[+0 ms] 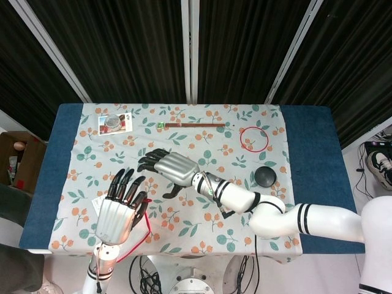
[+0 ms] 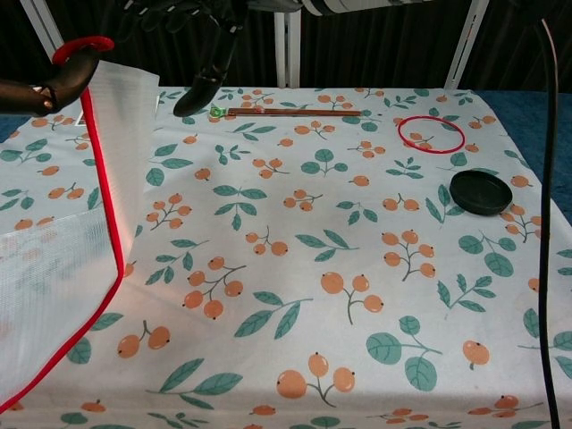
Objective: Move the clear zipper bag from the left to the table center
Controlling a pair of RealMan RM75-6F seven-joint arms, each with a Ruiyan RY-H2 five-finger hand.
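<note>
The clear zipper bag (image 2: 63, 259) with its red zipper edge hangs over the table's left front corner, its top lifted off the cloth. My left hand (image 1: 119, 209) pinches the red edge; in the chest view its fingertips (image 2: 54, 88) hold that edge at the upper left. From the head view only the bag's red strip (image 1: 144, 234) and a pale corner show from under the hand. My right hand (image 1: 166, 168) hovers over the table's left-centre with fingers spread and nothing in it, just beyond the left hand. The chest view shows its fingers (image 2: 202, 85) near the bag's raised top.
A black lid (image 1: 266, 177) lies at the right, with a red ring (image 1: 253, 138) behind it. A brown stick (image 1: 195, 125) and a small green piece (image 1: 160, 125) lie along the far edge. A card (image 1: 115, 123) sits at the far left. A cardboard box (image 1: 15, 162) stands left of the table.
</note>
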